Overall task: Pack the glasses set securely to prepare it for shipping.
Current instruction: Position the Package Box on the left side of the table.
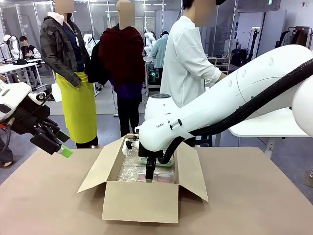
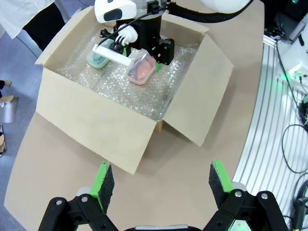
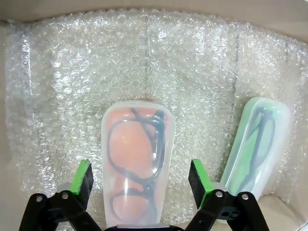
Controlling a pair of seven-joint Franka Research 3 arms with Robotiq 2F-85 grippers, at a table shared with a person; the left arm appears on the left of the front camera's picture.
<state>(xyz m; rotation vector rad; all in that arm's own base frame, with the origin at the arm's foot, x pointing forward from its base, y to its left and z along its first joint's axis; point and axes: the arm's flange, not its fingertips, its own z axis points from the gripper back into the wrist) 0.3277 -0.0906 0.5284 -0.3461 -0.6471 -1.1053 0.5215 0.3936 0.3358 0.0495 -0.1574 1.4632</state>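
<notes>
An open cardboard box [image 1: 139,200] lined with bubble wrap [image 3: 144,62] stands mid-table. The glasses set lies flat inside on the wrap: a pale pink case [image 3: 137,154] and a pale mint-green case [image 3: 252,149], side by side and a little apart, dark frames showing through each. My right gripper [image 3: 139,180] reaches down into the box, open, its green pads [image 3: 81,179] on either side of the pink case's near end with small gaps. From the left wrist, the pink case [image 2: 142,70] and mint case [image 2: 97,60] show under the right gripper [image 2: 144,48]. My left gripper [image 2: 159,185] hovers open and empty beside the box.
The box flaps [image 1: 193,174] stand out on the left, right and front, one [image 2: 204,91] toward my left gripper. A person in a white shirt [image 1: 188,63] stands at the far side. Bare tabletop [image 1: 254,196] lies around the box. The table edge [image 2: 255,96] runs close to the box's side.
</notes>
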